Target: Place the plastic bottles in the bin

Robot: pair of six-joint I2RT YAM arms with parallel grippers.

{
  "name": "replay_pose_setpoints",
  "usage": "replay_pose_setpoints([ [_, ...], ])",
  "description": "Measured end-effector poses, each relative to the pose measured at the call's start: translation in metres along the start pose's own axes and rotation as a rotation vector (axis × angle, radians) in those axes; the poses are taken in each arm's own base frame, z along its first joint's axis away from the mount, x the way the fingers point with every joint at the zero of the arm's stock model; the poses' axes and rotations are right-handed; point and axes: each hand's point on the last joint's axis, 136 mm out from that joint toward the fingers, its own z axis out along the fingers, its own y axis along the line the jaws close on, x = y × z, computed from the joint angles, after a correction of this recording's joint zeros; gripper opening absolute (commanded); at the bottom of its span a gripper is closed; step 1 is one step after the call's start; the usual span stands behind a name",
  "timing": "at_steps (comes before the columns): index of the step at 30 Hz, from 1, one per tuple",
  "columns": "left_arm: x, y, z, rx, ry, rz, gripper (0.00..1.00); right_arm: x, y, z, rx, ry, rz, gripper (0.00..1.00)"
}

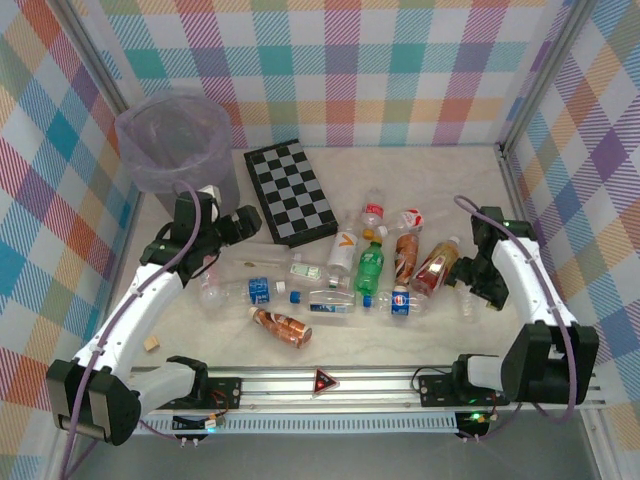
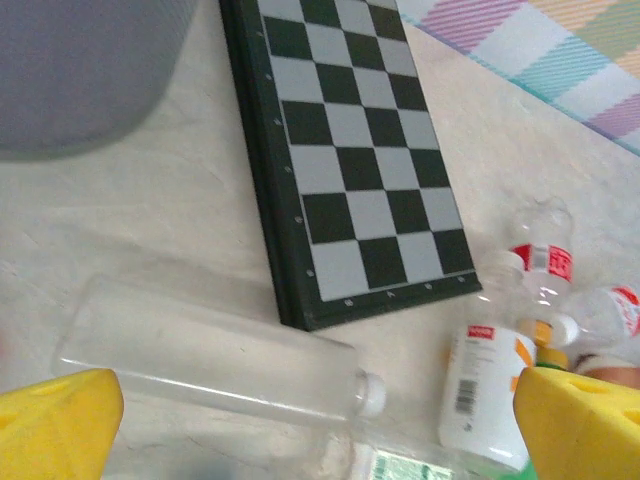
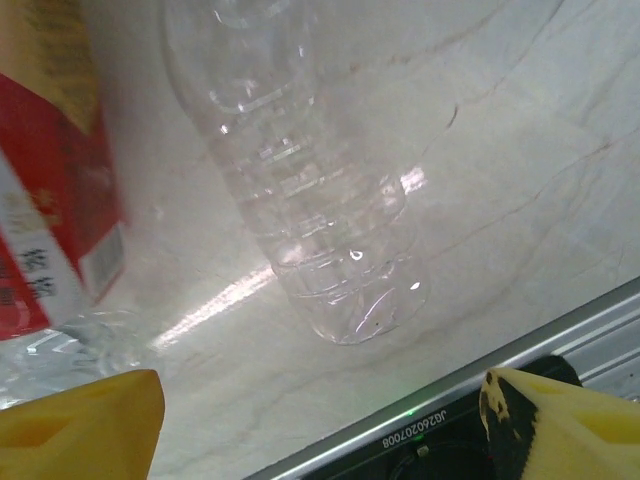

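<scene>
The plastic bottles lie scattered mid-table: a green one (image 1: 370,268), a white one (image 1: 344,250), brown-orange ones (image 1: 283,327) and clear ones with blue labels (image 1: 260,291). The grey bin (image 1: 170,140) with its lilac bag stands at the far left. My left gripper (image 1: 238,232) hovers open, its yellow fingertips (image 2: 60,420) wide apart over a clear unlabelled bottle (image 2: 210,360) lying on its side. My right gripper (image 3: 320,430) is low at the right with its jaws apart. A clear ribbed bottle (image 3: 310,200) lies just ahead of its fingertips (image 3: 80,425), untouched.
The chequered board (image 1: 290,190) lies beyond the bottles, next to the bin (image 2: 80,70). A red-labelled bottle (image 3: 50,200) sits left of the right gripper. The metal rail (image 1: 330,380) runs along the near edge. A small tan block (image 1: 152,343) lies near the left arm.
</scene>
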Motion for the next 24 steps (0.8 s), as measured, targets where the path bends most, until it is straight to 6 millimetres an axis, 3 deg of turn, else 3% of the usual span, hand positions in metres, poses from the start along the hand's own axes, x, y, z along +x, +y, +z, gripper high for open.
replay_pose_setpoints([
  [13, 0.004, -0.003, -0.002, 0.014, 0.024, -0.043, 1.0, 0.0, 0.009, 0.061, -0.019, 0.13, 0.038, 0.76],
  [15, 0.004, -0.003, -0.002, 0.012, 0.026, -0.052, 1.0, -0.001, 0.011, 0.067, -0.026, 0.133, 0.039, 0.7],
  [19, 0.005, -0.004, -0.002, 0.018, 0.03, -0.069, 1.0, -0.003, 0.016, 0.074, -0.046, 0.127, 0.04, 0.6],
  [24, 0.005, -0.005, -0.002, 0.024, 0.034, -0.102, 1.0, -0.007, 0.018, 0.065, -0.077, 0.084, 0.038, 0.51],
])
